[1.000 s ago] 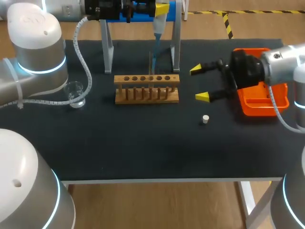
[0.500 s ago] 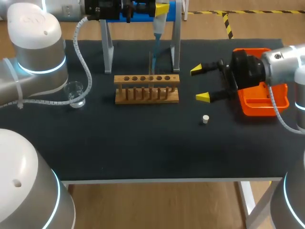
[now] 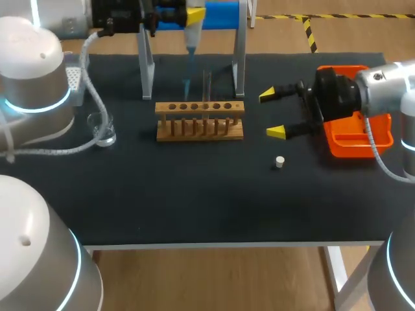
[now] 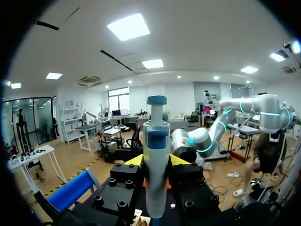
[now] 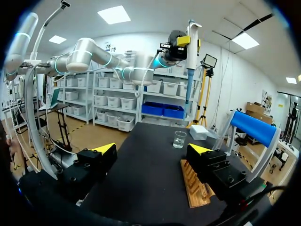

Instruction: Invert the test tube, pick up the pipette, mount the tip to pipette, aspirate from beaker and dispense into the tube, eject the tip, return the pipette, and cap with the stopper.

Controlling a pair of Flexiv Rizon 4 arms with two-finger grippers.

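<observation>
— Further left than a moment ago?
— Yes: left gripper (image 3: pixel 194 14), clenched on the white-and-blue plastic pipette (image 3: pixel 190 37); hangs with tip over the left half of the wooden tube rack (image 3: pixel 200 120), beside the upright clear glass test tube (image 3: pixel 207 84).
— And opposite?
— Right gripper (image 3: pixel 272 113), spread wide, grasping nothing; hovers just beside the rack, near the small white stopper (image 3: pixel 279 162) lying on the black mat (image 3: pixel 194 194).

Pipette (image 3: pixel 190 44) carried leftward by left claw (image 3: pixel 193 14).
</observation>
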